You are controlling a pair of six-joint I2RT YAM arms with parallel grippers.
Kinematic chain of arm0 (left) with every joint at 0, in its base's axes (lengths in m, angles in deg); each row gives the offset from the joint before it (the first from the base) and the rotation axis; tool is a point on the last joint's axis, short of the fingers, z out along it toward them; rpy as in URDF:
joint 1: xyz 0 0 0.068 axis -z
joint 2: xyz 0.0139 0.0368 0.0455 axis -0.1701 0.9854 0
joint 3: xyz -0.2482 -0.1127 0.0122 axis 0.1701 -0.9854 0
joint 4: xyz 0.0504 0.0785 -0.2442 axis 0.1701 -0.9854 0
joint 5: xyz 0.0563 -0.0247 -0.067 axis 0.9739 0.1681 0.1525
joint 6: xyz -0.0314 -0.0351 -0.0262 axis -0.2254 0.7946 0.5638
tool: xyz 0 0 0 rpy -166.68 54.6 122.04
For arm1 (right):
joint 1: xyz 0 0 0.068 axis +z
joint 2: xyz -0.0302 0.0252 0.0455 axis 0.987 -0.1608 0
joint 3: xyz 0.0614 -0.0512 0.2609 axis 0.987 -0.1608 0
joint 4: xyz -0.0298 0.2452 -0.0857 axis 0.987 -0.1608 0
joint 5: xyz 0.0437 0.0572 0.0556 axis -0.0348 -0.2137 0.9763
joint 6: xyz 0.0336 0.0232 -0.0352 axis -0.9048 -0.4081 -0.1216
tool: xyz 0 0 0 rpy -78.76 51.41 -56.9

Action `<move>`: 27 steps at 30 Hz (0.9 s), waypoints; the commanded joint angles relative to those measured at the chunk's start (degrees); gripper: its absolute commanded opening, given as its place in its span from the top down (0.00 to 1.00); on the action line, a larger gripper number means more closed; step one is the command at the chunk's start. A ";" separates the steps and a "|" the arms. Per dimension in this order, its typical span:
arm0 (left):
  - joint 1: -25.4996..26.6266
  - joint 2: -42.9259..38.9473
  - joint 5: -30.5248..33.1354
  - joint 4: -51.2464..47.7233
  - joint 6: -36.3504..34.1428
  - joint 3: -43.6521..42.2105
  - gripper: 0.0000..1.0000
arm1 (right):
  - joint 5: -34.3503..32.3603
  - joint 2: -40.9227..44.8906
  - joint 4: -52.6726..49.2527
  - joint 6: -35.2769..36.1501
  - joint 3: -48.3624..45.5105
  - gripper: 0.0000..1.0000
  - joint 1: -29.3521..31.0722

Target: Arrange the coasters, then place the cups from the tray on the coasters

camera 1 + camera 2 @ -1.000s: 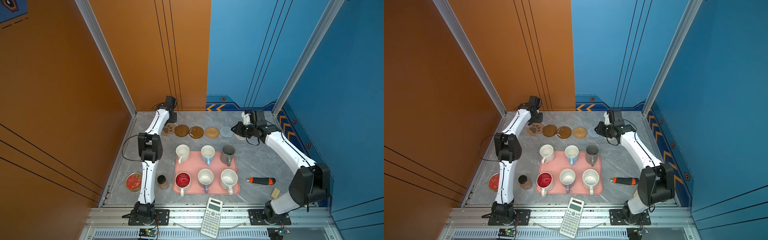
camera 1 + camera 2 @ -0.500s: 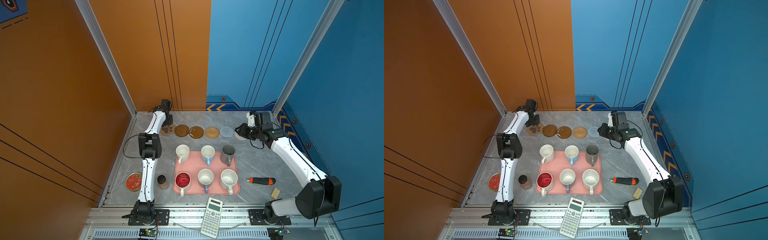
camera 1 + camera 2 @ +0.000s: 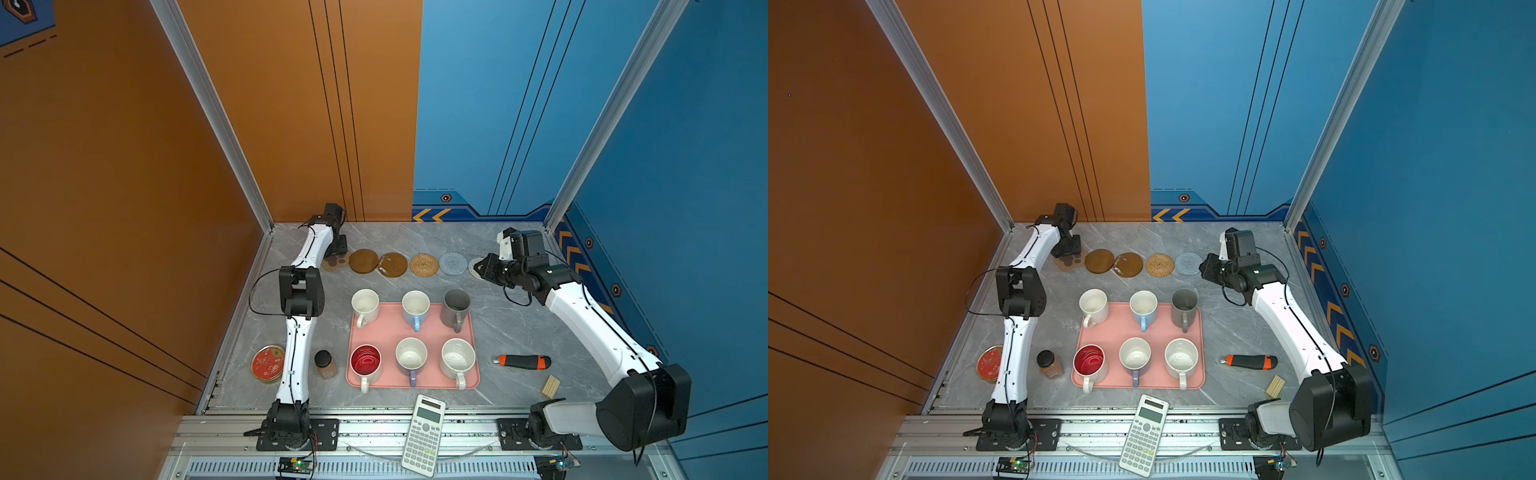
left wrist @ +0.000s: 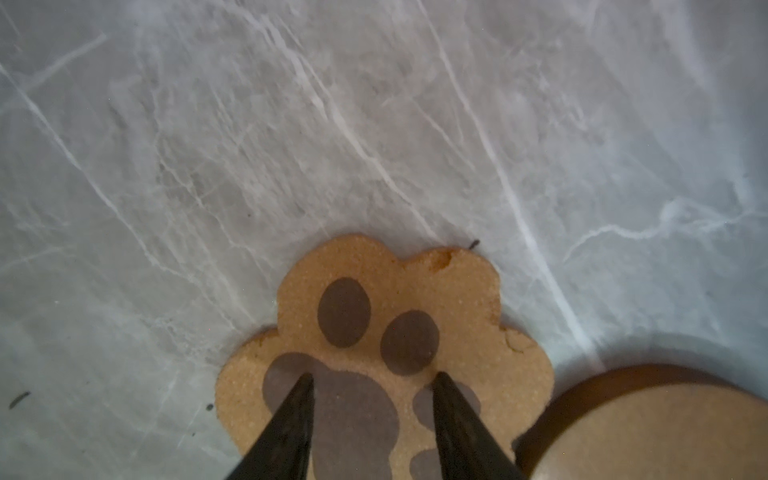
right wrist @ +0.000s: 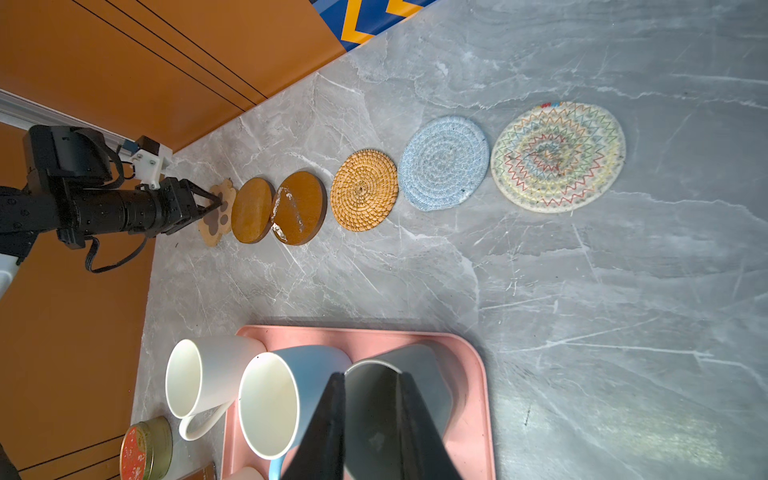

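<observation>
Coasters (image 3: 424, 264) line up at 12 o'clock from the tray (image 3: 434, 332); left hand (image 4: 374, 376), released, points at the paw coaster (image 4: 415, 282); right hand (image 5: 371, 376), slightly parted, grasps nothing.

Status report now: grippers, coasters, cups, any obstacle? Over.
Left gripper open, tips at paw coaster. Right gripper open, empty. Six coasters in row, no cups on them. No obstacle between.
</observation>
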 commanded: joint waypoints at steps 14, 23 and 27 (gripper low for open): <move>0.09 2.55 -4.50 -9.23 -2.19 -6.01 0.73 | -1.42 2.75 -1.50 -0.41 -2.34 0.79 0.21; 0.68 -1.74 -4.58 -9.20 -2.70 -9.68 0.70 | -1.27 3.10 -1.48 -0.07 -2.61 0.78 -0.19; 0.65 -3.01 -5.35 -9.28 -2.03 -7.20 0.69 | -1.08 3.00 -1.48 0.02 -2.74 0.79 -0.39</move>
